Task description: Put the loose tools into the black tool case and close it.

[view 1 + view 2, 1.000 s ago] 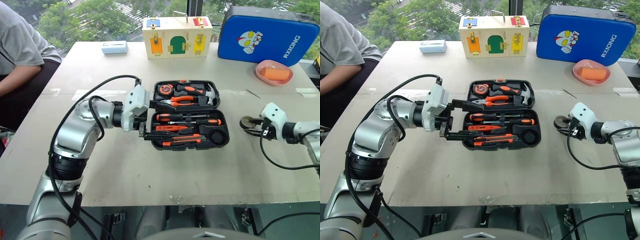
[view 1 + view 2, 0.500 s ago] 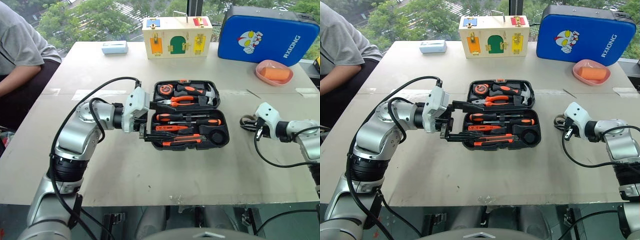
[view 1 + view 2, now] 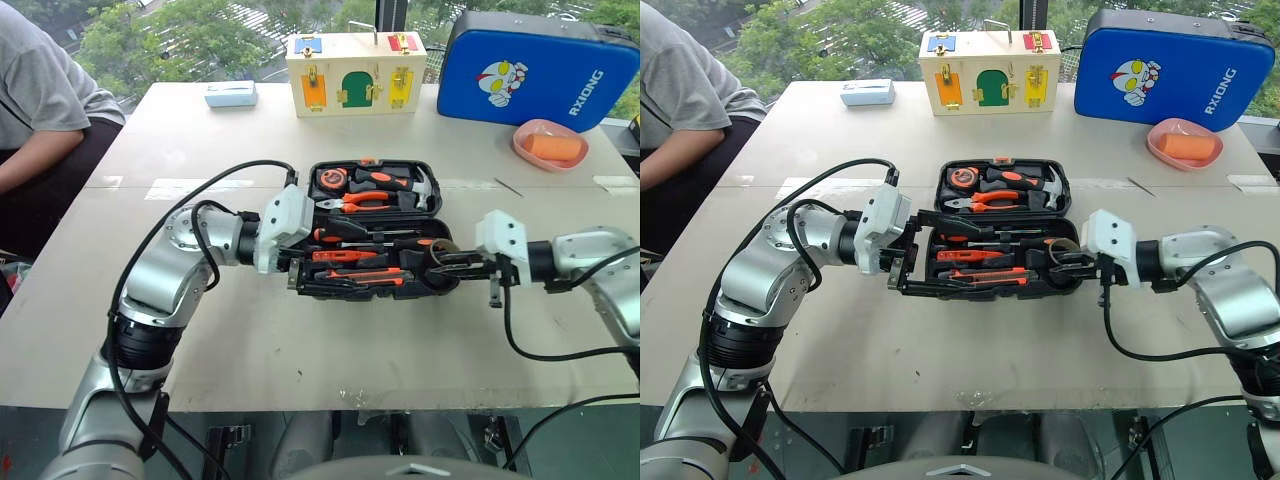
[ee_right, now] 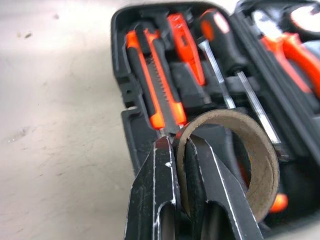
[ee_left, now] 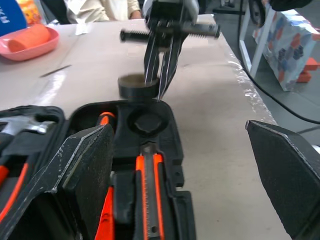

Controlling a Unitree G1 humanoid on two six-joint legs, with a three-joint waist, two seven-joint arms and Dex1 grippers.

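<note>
Moved over the black tool case [image 3: 985,285], right claw [image 3: 1068,258] pinches tape roll [image 4: 240,150].

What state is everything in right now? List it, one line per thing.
Black moulded-plastic tool case: open, lid laid back.
Small dark tape roll with a cardboard core: gripped, raised over the case.
Round recess in the case: empty.
Orange-and-black utility knife: seated in its recess.
Right gripper: shut on the roll's wall.
Left gripper: open, at the case's end.
Blue cartoon-printed case: closed.
</note>
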